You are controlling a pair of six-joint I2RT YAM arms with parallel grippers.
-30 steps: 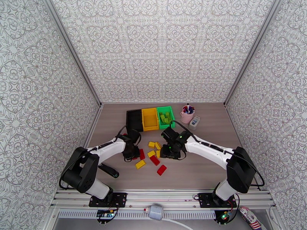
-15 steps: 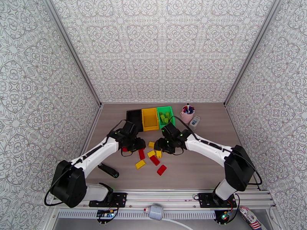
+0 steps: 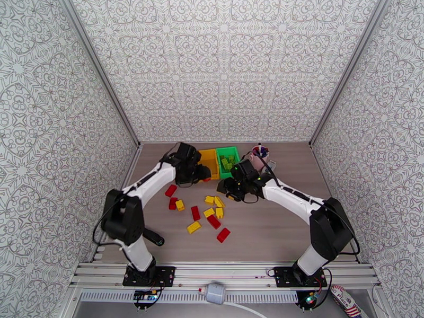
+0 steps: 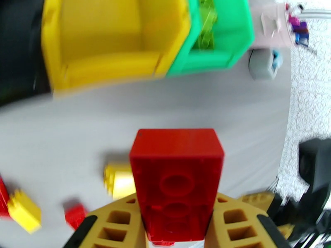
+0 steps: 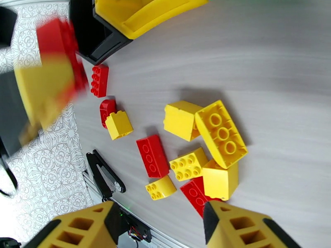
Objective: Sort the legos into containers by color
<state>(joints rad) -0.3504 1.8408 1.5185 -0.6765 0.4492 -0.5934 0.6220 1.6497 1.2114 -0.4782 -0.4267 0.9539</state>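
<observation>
Clamps a red brick (image 4: 176, 178) in the left gripper (image 4: 178, 232) at the near edge of the yellow bin (image 4: 111, 38), presumably to drop reds there. Holds the right gripper (image 5: 159, 222) with jaws apart and empty above the loose yellow legos (image 5: 207, 149), likely for the next pick. Reveals from the left wrist the brick's hollow underside; fixes from overhead that gripper's place against the row.

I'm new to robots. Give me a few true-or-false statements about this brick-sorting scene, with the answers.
1. The left gripper grips a red studded plastic brick. True.
2. The yellow rectangular plastic bin holds several bricks. False: it looks empty; yellow studded plastic bricks lie on the table.
3. The green rectangular plastic bin holds lime green studded bricks. True.
4. The right gripper carries a brick. False: its jaws stand open, empty.
</observation>
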